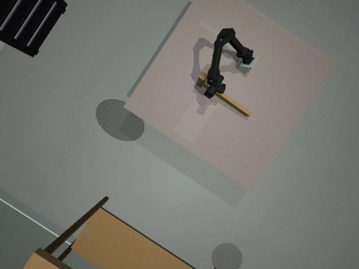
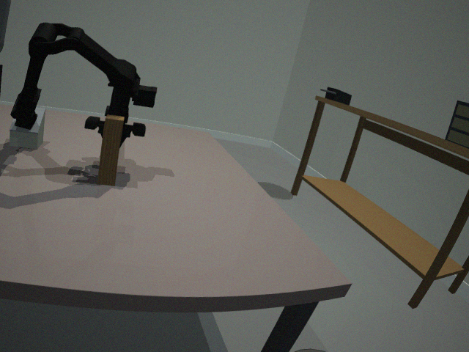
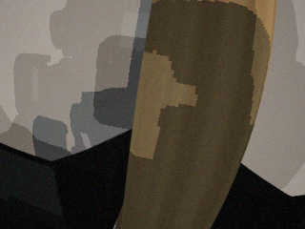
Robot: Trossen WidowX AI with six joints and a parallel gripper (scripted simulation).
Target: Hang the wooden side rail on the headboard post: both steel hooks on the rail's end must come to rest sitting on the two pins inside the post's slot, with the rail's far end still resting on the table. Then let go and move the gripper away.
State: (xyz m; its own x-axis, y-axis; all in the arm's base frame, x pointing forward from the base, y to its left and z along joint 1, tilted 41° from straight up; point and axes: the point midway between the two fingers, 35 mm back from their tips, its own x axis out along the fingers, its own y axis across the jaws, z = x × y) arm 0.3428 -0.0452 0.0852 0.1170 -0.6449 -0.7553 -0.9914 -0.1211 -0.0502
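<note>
The wooden side rail (image 1: 234,104) (image 2: 109,159) (image 3: 197,90) lies slanted on the pink table (image 1: 261,144) (image 2: 189,227). The exterior camera sees it almost end-on. Its far end rests on the table and its other end is up at my gripper. My gripper (image 1: 213,88) (image 2: 115,127) is shut on the rail, close to the headboard post (image 1: 201,77). From above, the post shows as a thicker wooden block at the rail's upper-left end. The steel hooks, the slot and the pins are hidden by the arm and the rail.
The arm's grey base block (image 1: 248,62) (image 2: 24,134) stands on the table behind the rail. A wooden shelving unit (image 2: 378,223) (image 1: 122,240) stands on the floor off to the side, with a small black box (image 2: 338,94) on top. A black rack (image 1: 28,23) lies far off.
</note>
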